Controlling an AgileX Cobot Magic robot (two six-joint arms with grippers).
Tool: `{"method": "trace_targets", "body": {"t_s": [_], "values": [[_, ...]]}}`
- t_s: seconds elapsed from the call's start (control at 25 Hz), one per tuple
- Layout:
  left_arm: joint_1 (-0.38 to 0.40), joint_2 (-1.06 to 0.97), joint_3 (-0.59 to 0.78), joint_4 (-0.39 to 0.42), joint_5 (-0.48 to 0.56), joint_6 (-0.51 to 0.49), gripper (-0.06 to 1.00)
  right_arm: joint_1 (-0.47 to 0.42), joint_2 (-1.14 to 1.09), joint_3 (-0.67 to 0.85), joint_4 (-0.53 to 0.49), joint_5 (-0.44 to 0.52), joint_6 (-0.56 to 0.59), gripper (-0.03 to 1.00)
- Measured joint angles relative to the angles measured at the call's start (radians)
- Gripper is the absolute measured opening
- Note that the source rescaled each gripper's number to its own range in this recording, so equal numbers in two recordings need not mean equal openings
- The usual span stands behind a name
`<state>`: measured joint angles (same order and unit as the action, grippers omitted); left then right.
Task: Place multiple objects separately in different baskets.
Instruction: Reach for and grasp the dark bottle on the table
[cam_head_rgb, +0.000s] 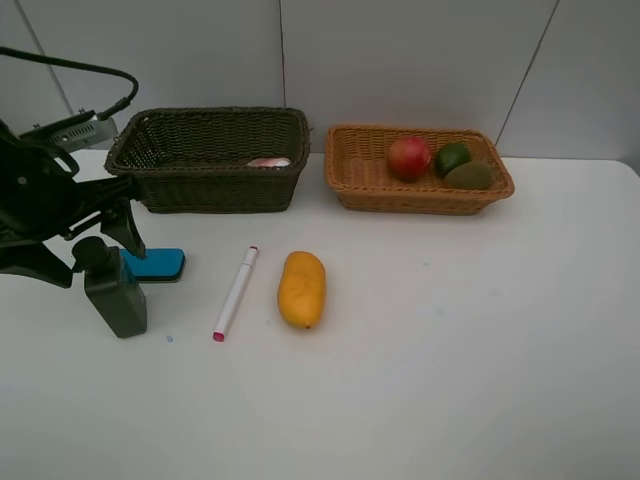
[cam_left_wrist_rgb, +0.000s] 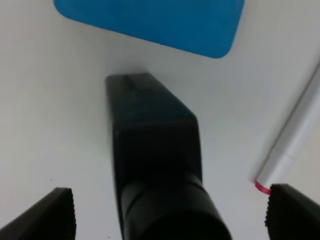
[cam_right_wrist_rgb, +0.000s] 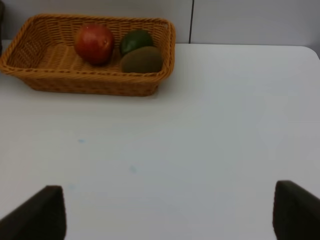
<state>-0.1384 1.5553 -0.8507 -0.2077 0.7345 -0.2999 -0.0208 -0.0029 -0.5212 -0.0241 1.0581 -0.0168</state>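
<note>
As left jaws gape astride pump bottle (cam_left_wrist_rgb: 155, 165), seemingly untouched; right jaws gape above table (cam_right_wrist_rgb: 210, 130)

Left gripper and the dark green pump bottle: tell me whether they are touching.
Apart. The left wrist view shows the dark green pump bottle between the fingertips of the open left gripper, with bare white table showing on both sides of it.

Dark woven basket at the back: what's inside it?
Inside the dark basket only a sliver of a small pink object peeks over the front wall. The wall covers the rest of it and most of the basket floor.
</note>
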Motion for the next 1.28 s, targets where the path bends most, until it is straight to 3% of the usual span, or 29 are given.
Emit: {"method": "trace_targets", "body": {"t_s": [0.2,1.28], "values": [[0.000,0.023,0.000,0.041,-0.001,-0.029,1.00,0.000,0.000,0.000,0.000,0.000,0.000,1.00],[0.000,0.128,0.000,0.045,-0.067,0.000,0.99,0.000,0.000,0.000,0.000,0.000,0.000,1.00]]}}
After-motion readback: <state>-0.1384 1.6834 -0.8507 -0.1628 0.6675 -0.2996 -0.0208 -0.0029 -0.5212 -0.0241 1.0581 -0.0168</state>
